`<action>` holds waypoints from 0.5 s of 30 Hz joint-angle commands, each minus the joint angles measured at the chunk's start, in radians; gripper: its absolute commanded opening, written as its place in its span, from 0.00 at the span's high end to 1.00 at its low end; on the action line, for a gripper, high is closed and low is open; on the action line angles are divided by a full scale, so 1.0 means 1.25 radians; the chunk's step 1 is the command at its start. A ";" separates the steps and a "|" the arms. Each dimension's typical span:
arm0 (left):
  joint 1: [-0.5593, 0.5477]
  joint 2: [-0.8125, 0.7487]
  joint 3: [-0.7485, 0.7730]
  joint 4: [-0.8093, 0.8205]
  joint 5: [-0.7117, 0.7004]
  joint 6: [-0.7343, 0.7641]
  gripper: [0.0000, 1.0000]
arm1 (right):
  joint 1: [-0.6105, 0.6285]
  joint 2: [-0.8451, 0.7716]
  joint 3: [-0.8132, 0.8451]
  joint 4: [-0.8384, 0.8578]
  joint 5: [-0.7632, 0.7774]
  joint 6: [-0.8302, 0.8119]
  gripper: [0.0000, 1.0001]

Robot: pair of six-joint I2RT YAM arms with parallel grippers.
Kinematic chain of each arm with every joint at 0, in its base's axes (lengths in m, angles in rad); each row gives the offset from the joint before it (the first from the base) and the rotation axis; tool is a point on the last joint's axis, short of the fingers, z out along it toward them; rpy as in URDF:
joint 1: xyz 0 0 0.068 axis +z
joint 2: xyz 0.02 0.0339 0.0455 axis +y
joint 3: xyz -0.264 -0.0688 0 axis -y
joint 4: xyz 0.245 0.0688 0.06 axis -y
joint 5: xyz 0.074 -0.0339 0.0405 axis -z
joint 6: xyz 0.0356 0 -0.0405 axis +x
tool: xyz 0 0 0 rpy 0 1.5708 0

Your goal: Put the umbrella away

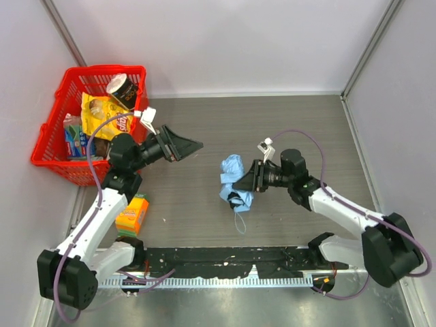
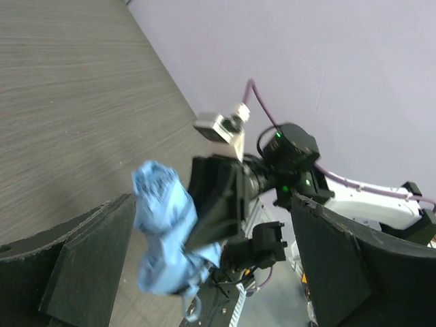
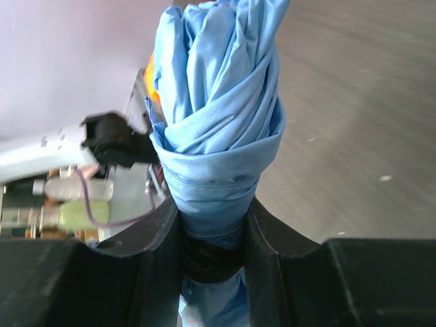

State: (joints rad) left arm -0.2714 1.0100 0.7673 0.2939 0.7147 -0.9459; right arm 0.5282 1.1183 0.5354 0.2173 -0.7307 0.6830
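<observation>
Across the whole top view: grey wood-grain table. Upper left: red basket, packed with snack bags. Left of centre: left gripper with jaws spread wide, grips nothing, points right toward the umbrella, apart from it. Right of centre: right gripper, clamps narrow on the sky-blue umbrella, lifted off the table at mid-frame. Right wrist view: bundled cloth pinched between both fingers, sticks up past them. Lower left: orange box beside the left arm. Below the umbrella: thin strap loop, dangling.
</observation>
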 commanded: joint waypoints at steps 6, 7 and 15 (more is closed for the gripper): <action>0.005 -0.040 -0.021 -0.007 0.049 -0.021 0.00 | -0.204 0.348 0.294 0.016 -0.017 0.022 0.99; 0.005 -0.043 -0.027 -0.004 0.054 -0.027 0.00 | -0.237 0.423 0.356 0.020 -0.026 0.041 0.99; 0.004 -0.100 -0.111 0.079 0.086 -0.119 0.01 | -0.317 0.904 0.852 -0.045 -0.168 0.098 0.98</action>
State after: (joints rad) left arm -0.2714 0.9207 0.6682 0.2989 0.7742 -1.0161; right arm 0.1452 2.0575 1.3178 0.2192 -0.8341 0.7998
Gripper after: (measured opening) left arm 0.994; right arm 0.387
